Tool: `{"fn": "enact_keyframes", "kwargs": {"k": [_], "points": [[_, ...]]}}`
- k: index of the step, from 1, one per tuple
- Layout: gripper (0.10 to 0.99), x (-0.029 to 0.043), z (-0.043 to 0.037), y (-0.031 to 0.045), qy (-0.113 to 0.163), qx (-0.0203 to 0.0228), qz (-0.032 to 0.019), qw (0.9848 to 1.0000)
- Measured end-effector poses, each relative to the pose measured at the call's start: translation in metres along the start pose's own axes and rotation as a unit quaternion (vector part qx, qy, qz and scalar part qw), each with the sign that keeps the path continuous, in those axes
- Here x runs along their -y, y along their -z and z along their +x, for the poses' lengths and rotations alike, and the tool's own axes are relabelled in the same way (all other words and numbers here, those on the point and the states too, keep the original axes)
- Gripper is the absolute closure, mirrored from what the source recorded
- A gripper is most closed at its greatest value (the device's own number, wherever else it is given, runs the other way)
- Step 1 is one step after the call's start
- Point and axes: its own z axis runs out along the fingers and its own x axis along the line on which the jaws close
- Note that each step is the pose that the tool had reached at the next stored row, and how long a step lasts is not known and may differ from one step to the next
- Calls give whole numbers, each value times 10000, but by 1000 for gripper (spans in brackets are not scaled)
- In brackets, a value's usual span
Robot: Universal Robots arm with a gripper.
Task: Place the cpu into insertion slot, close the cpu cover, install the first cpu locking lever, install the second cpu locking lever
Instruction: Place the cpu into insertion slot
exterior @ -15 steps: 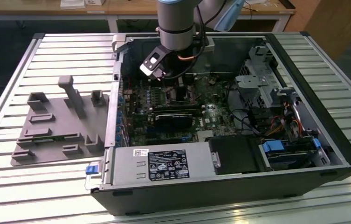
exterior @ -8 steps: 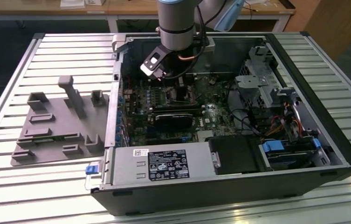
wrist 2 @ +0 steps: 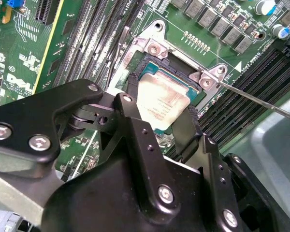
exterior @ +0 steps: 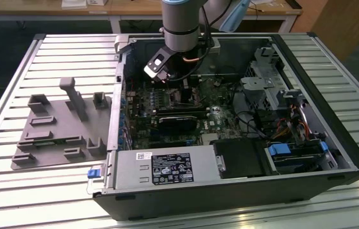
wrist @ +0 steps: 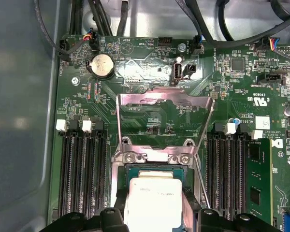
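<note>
Black metal fingers (wrist 2: 130, 118) of the gripper (wrist 2: 159, 113) are drawn in against two opposite edges of the flat, square, pale silver-grey cpu (wrist 2: 162, 99) and pinch it between them. In both wrist views the chip sits directly over the small, square, dark insertion slot (wrist 2: 160, 67); whether it is fully seated cannot be told. Just past the slot, the square silver metal cpu cover (wrist: 164, 99), a frame with a large cut-out centre, stands raised and open on its hinge. A thin steel locking lever (wrist 2: 253, 100) slants away from a corner bracket beside the slot. Long black memory slots (wrist: 79, 169) flank the socket on the green circuit board (wrist: 77, 96), with a round silver coin cell (wrist: 101, 65) farther off. In the exterior view the grey robot arm (exterior: 180, 24) reaches down into an open black computer case (exterior: 230, 191) lying on a slatted metal table (exterior: 39, 191). A grey moulded fixture (exterior: 52, 138) rests beside the case, on the exterior view's left.
</note>
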Motion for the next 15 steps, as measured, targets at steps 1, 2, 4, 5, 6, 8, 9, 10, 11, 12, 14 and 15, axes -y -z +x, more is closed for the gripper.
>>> {"fn": "enact_keyframes", "kwargs": {"k": [1, 2, 4, 5, 6, 8, 9, 10, 11, 12, 14, 15], "points": [[557, 0, 0, -2, 0, -1, 1, 10000], [557, 1, 0, -5, 0, -2, 1, 10000], [557, 1, 0, -12, 0, -3, 1, 10000], [557, 2, 0, -16, 0, -3, 1, 10000], [557, 2, 0, -17, 0, -3, 2, 10000], [557, 2, 0, -18, 0, -2, 2, 10000], [557, 2, 0, -18, 0, -3, 1, 10000], [557, 2, 0, -19, 0, -3, 1, 10000], [557, 2, 0, -19, 0, -4, 1, 10000], [557, 2, 0, -19, 0, -3, 1, 10000], [557, 1, 1, -20, 0, -5, 0, 10000], [541, 1, 1, -21, -1, -7, -1, 10000]]}}
